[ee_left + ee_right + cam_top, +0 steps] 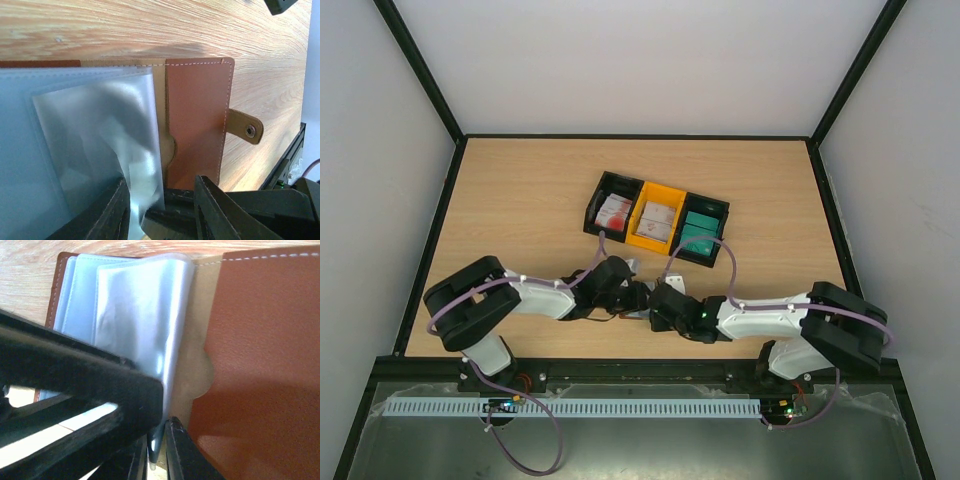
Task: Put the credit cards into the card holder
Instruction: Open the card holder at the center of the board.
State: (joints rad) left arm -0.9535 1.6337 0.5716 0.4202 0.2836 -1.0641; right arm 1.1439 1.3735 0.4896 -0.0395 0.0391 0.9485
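The card holder (197, 120) lies open on the table, brown leather flap and snap tab (247, 131) to the right, pale plastic pockets (90, 140) to the left. My left gripper (165, 210) is open, its jaws standing apart around the pockets' near edge. My right gripper (157, 455) is shut on the edge of a plastic pocket (135, 315) of the card holder (265, 365). In the top view both grippers meet at the table's near middle, left (630, 297) and right (657, 302), hiding most of the wallet. The credit cards lie in bins: white-red (613, 211), white-pink (658, 218), teal (700, 228).
Three joined bins stand behind the grippers: black (603, 190), yellow (665, 192) and black (712, 208). A black frame (430, 250) borders the wooden table (520, 210). The left gripper's finger (75, 375) crosses the right wrist view.
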